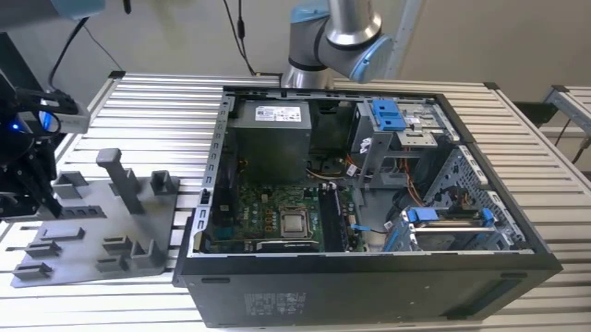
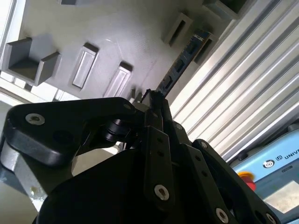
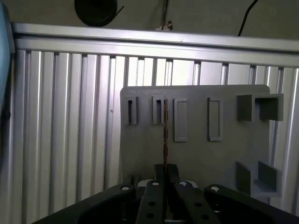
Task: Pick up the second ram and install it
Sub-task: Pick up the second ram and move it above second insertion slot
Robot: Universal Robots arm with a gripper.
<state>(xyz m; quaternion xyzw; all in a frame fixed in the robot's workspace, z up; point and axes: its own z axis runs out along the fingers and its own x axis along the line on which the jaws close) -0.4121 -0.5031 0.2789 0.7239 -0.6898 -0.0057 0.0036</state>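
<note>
The second ram point(image 3: 165, 140) shows edge-on as a thin strip running from my fingertips out over a narrow slot of the grey holder tray point(image 3: 233, 140). In the second wrist view the second ram point(image 2: 180, 63) is a long dark strip with chips, lying along the holder tray's point(image 2: 117, 32) edge. My gripper point(image 3: 165, 169) is shut on one end of it, as the gripper point(image 2: 154, 99) also appears there. In the exterior view my gripper point(image 1: 32, 197) hangs at the holder tray's point(image 1: 93, 259) left side. Whether the stick still sits in its slot I cannot tell.
An open computer case point(image 1: 369, 277) lies to the exterior view's right of the tray, its motherboard point(image 1: 277, 214) exposed with a dark stick standing in the memory slots point(image 1: 329, 214). Blue drive clips point(image 1: 388, 114) sit at the case's far side. The slatted metal table point(image 1: 148, 111) surrounds everything.
</note>
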